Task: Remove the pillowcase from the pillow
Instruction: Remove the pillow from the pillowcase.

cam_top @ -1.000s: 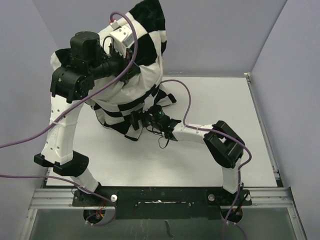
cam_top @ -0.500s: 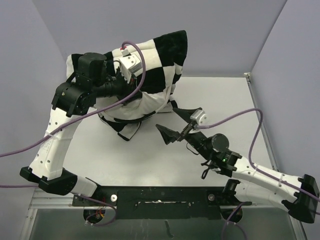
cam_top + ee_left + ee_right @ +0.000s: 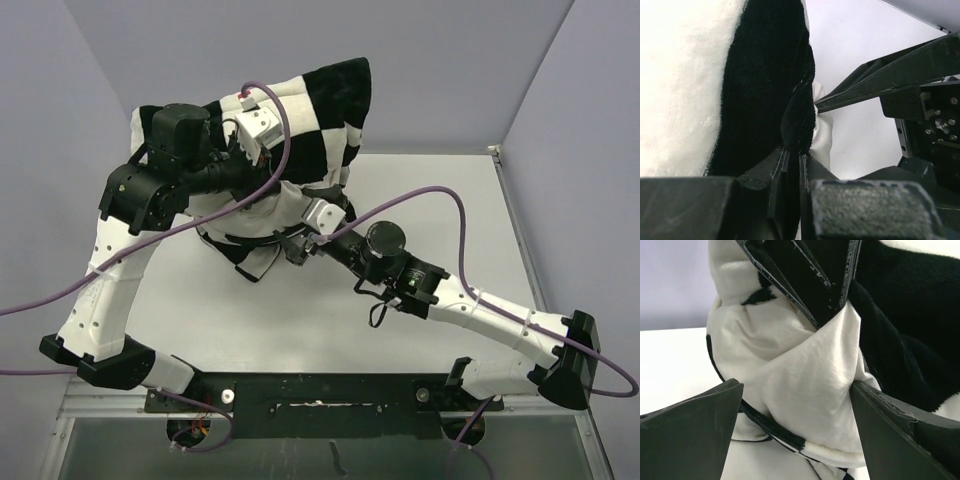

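Observation:
The checkered pillowcase (image 3: 322,105) hangs as a raised bundle at the back left of the table. My left gripper (image 3: 268,168) is shut on a black fold of it (image 3: 790,110), with the fabric pinched between the fingertips (image 3: 792,152). The plain white pillow (image 3: 288,208) bulges out of the bundle's lower end. My right gripper (image 3: 298,245) is open there. In the right wrist view its jaws (image 3: 796,387) stand wide on either side of the pillow's white fabric (image 3: 810,375), with the pillowcase (image 3: 910,330) behind it.
Grey walls close in the white table (image 3: 440,200) at the back and sides. Purple cables (image 3: 420,195) loop over both arms. A metal rail (image 3: 320,390) runs along the front edge. The left gripper's fingers (image 3: 810,275) sit just above my right jaws.
My right arm has risen at the bundle, and its open jaws now straddle the white pillow. The left arm lowered the bundle a second ago and has since held still.

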Controlling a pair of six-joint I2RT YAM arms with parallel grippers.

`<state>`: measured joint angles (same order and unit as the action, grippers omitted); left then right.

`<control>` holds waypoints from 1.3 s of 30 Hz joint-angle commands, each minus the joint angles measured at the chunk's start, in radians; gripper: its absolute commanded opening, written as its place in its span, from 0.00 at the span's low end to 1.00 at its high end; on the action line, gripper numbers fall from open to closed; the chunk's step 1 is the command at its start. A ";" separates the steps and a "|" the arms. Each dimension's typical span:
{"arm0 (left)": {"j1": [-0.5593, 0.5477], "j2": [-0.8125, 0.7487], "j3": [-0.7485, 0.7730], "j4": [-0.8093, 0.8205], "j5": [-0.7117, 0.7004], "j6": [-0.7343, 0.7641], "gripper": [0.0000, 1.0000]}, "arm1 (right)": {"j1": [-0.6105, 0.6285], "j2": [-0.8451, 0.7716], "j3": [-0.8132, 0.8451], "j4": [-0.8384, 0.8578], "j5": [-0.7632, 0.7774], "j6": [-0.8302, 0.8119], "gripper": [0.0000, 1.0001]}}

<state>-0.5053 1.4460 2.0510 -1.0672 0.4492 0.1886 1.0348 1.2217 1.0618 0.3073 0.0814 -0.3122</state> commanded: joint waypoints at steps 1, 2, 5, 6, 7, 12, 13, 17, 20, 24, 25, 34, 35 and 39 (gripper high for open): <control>-0.004 -0.013 0.081 0.017 0.006 0.021 0.00 | -0.024 0.014 0.095 -0.039 -0.027 -0.097 0.92; -0.005 -0.021 0.080 0.009 0.006 0.031 0.00 | -0.030 0.008 0.099 -0.042 -0.029 -0.097 0.92; -0.004 -0.042 0.065 -0.002 -0.001 0.061 0.00 | -0.042 -0.018 0.106 -0.065 -0.044 -0.097 0.92; -0.004 -0.048 0.058 -0.002 -0.005 0.070 0.00 | -0.042 -0.022 0.111 -0.075 -0.050 -0.097 0.92; -0.004 -0.053 0.051 -0.001 -0.007 0.078 0.00 | -0.042 -0.022 0.117 -0.087 -0.053 -0.097 0.92; -0.004 -0.057 0.041 0.002 -0.006 0.083 0.00 | -0.041 0.042 0.166 -0.102 -0.079 -0.081 0.89; -0.005 -0.058 0.045 0.002 -0.006 0.081 0.00 | -0.040 0.061 0.178 -0.100 -0.086 -0.073 0.89; -0.004 -0.054 0.064 -0.003 -0.004 0.080 0.00 | -0.039 0.149 0.222 -0.086 -0.094 -0.027 0.84; -0.004 -0.046 0.094 -0.026 -0.001 0.087 0.00 | -0.058 0.198 0.231 -0.063 -0.068 0.021 0.75; -0.005 -0.049 0.130 -0.061 -0.012 0.121 0.06 | -0.113 0.232 0.234 -0.044 0.000 0.108 0.49; -0.004 -0.055 0.132 -0.070 -0.016 0.141 0.14 | -0.129 0.232 0.233 -0.044 0.000 0.137 0.41; -0.005 -0.278 -0.224 0.088 -0.228 0.377 0.50 | -0.154 0.244 0.262 -0.056 -0.039 0.237 0.00; -0.004 -0.301 -0.276 0.116 -0.253 0.402 0.51 | -0.154 0.245 0.267 -0.056 -0.045 0.247 0.00; -0.006 -0.358 -0.411 0.199 -0.289 0.465 0.57 | -0.155 0.255 0.285 -0.049 -0.070 0.296 0.00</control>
<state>-0.5091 1.1126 1.7229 -1.0302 0.2356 0.5503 0.8833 1.4567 1.2945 0.2451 0.0326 -0.0879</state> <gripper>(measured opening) 0.536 0.076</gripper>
